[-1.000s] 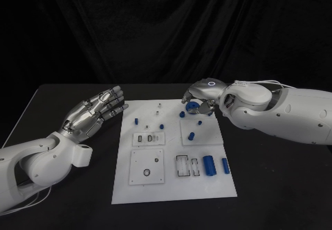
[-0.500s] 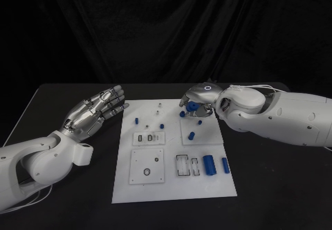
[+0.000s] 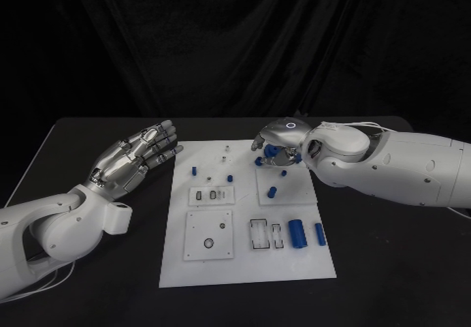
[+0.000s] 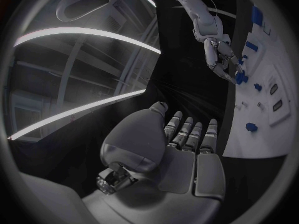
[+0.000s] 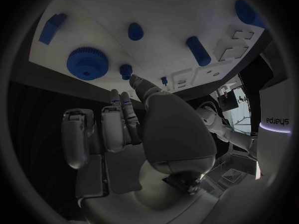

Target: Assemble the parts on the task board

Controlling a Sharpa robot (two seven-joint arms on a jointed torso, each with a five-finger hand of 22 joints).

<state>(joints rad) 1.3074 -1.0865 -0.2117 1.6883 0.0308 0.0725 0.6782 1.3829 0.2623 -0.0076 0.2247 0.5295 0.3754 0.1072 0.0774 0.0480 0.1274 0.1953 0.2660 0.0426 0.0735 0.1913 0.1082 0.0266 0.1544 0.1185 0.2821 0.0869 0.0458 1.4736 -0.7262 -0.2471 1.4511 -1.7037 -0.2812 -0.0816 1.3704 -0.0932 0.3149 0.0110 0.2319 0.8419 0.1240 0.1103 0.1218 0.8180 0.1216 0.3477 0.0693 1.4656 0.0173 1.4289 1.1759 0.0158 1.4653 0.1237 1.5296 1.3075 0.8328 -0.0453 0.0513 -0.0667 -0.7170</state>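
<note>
I see the white task board (image 3: 246, 266) flat at table centre. Blue gear (image 5: 87, 62) near its 1 o'clock corner; two blue cylinders (image 3: 295, 234) lying at 4 o'clock.

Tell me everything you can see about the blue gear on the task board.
The blue gear is a round toothed wheel, plastic by its look, with fine teeth around its rim and a raised round hub on its face. It lies flat near the far edge of the white task board, on the robot's right side, beside smaller blue parts. The right robot hand hovers just above it with fingers extended toward the board; whether any fingertip touches the gear cannot be told.
</note>
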